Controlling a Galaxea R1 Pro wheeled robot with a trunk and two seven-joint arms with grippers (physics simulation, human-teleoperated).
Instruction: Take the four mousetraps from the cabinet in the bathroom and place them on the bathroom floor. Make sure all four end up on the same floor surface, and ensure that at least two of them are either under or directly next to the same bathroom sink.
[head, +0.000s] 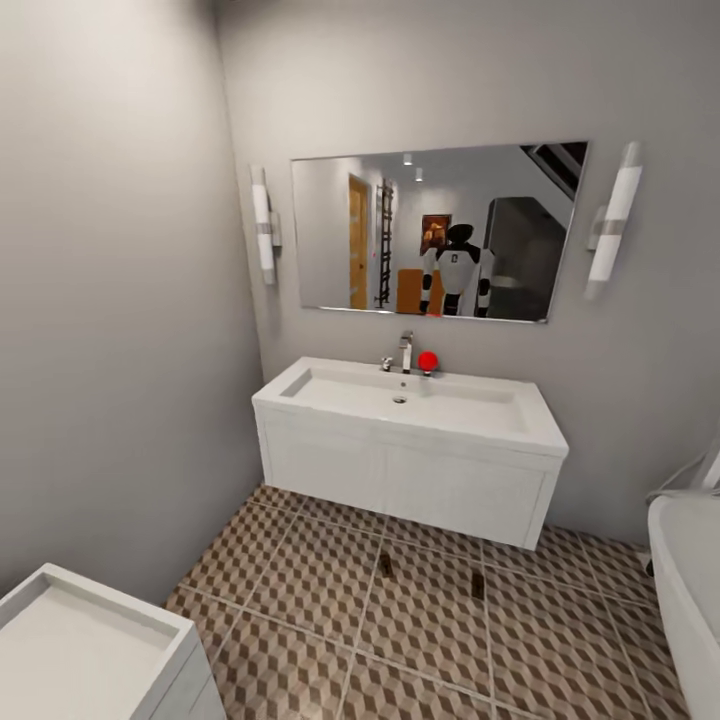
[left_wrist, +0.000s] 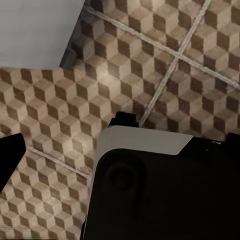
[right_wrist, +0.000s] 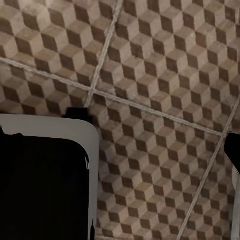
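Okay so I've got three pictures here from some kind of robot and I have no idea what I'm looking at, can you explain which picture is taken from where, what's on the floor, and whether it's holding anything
This is a computer simulation of a wheeled robot with two arms. The big picture comes from a camera on its head, looking into a bathroom: a white sink on the wall with a mirror above it, where you can see the robot's own reflection. A white cabinet sits at the lower left and the edge of a bathtub at the right.

On the patterned tiled floor, two small dark mousetraps lie just in front of the sink.

The other two pictures come from cameras on each wrist, pointing down at that floor. The dark and white shapes there look like parts of the robot itself. I cannot tell whether the fingers are open or shut, and nothing held is visible.
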